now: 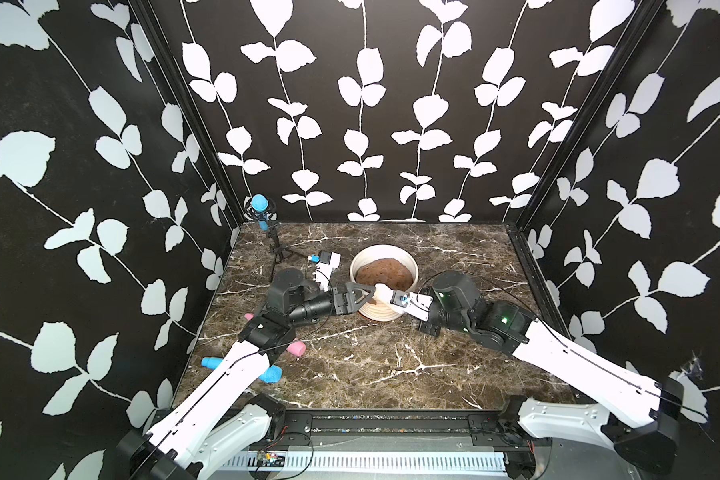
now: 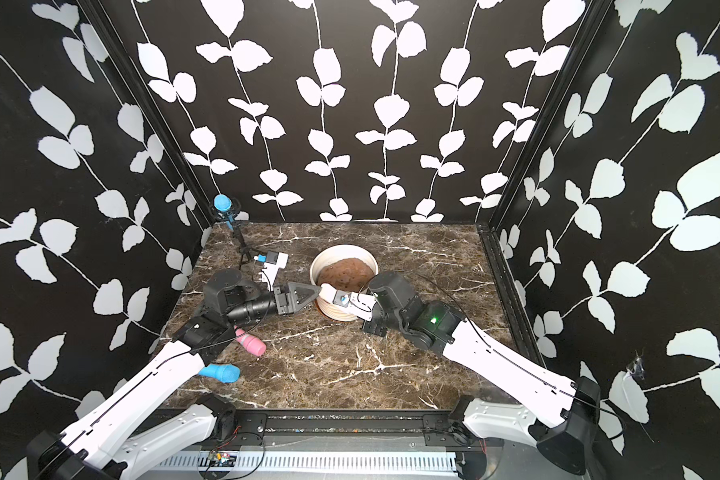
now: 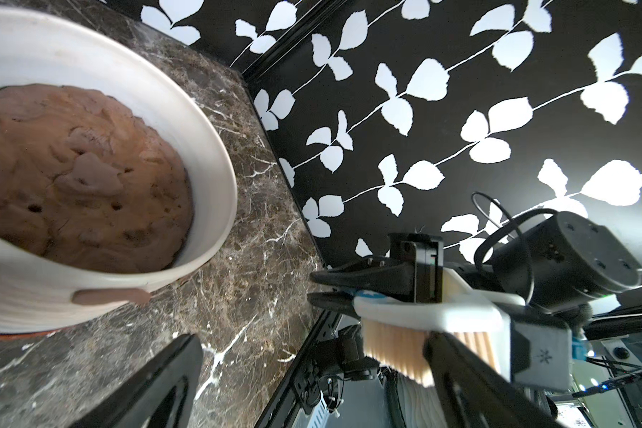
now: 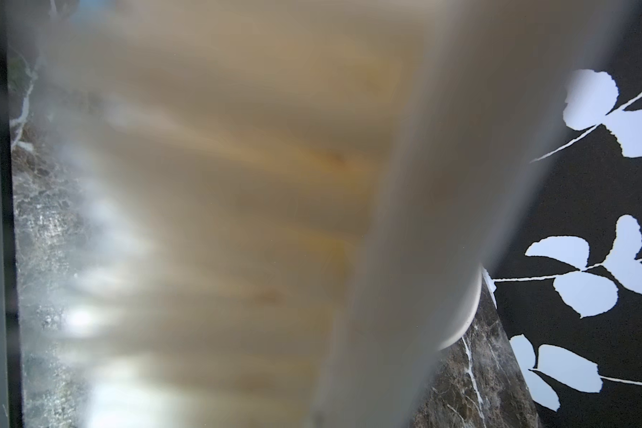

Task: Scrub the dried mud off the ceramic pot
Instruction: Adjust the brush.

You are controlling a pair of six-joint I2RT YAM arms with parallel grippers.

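Quick headcount from us: there's one wide cream-white ribbed ceramic pot [image 1: 383,249]. One shallow orange-brown saucer [image 3: 8,335] peeks out from under it, and one big lumpy brown soil mass [image 1: 385,274] sits inside it. We can only count one flat reddish-brown oval patch of dried mud [image 3: 112,296], stuck high on the pot's outer wall. Most of that wall is hidden from us.

There's one white-backed scrub brush with tan bristles [image 3: 423,309] held clear of the side of the pot facing the arms. The right gripper [image 3: 323,287] has its fingers clamped on it. The left gripper [image 1: 364,297] hangs just beside the pot on that same side, fingers spread wide and gripping nothing. We can't tell if one finger touches the bristles.

Well apart from the pot, partly under the left arm, lie one pink ribbed foam cylinder [image 2: 252,345] and one blue foam cylinder [image 2: 221,372]. One blue-headed microphone on a small black tripod [image 1: 260,204] stands behind the pot, off to the left arm's side. All of it sits on the dark brown marble tabletop [image 1: 391,361].
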